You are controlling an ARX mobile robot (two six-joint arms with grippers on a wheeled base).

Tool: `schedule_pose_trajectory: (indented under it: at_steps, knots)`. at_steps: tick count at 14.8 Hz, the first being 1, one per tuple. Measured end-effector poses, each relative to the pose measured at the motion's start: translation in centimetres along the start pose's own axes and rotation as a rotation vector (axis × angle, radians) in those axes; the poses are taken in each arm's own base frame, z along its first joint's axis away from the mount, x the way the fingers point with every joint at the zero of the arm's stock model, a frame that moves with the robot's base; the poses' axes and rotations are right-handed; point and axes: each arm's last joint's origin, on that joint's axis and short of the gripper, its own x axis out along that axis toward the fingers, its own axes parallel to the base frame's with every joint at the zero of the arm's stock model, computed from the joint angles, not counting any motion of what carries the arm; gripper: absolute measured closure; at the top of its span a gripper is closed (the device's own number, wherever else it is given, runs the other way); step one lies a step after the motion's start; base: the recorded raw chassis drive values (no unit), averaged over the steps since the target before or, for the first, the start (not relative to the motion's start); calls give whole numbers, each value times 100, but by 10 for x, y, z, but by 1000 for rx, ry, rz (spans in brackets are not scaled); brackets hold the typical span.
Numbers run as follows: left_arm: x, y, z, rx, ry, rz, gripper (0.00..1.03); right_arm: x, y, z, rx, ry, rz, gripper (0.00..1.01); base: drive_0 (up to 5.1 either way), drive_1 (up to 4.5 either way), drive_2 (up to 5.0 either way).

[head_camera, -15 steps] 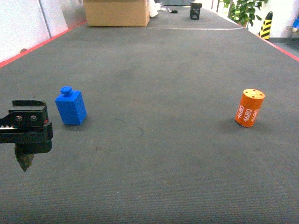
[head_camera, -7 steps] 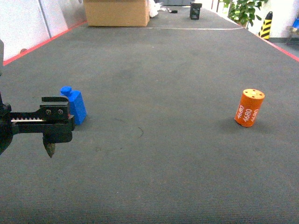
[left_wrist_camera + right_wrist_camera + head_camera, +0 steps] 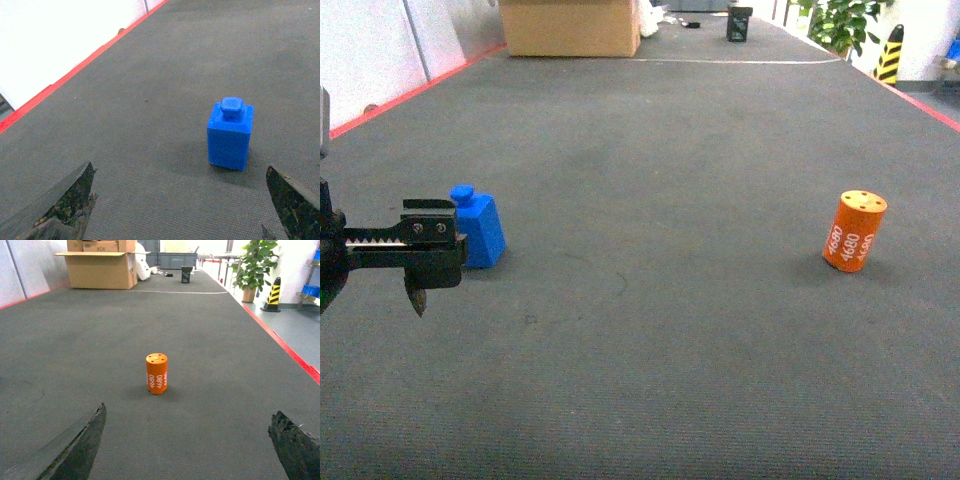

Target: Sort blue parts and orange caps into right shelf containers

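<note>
- The left claw [image 3: 418, 272] has slid in from the left edge of the head view over the last second and now sits just beside the blue part [image 3: 475, 228], so it looks like a pickup is being lined up.
- In the left wrist view the blue part [image 3: 230, 133] stands upright, centre-right, ahead of wide-open, empty fingers.
- The right claw [image 3: 185, 450] is also wide open and empty, with the orange cap [image 3: 157, 373] standing mid-frame, well ahead.
- A cardboard box is in sight at the far end of the mat.

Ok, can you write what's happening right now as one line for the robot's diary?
left gripper: open, short of blue part | right gripper: open, facing orange cap | both parts upright on grey mat, ungrasped
</note>
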Motion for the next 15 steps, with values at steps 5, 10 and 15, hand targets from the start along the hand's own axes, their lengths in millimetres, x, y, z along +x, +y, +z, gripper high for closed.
schedule_pose_trajectory:
  at_steps: [5,10,15]
  knots:
    - [18,-6,4,-13,-9,25,5,0,0,0,0,0,0,3,0,0,0]
    - [36,-10,3,-12,2,48,5,0,0,0,0,0,0,3,0,0,0]
    - [51,-10,-7,-6,26,69,5,0,0,0,0,0,0,3,0,0,0]
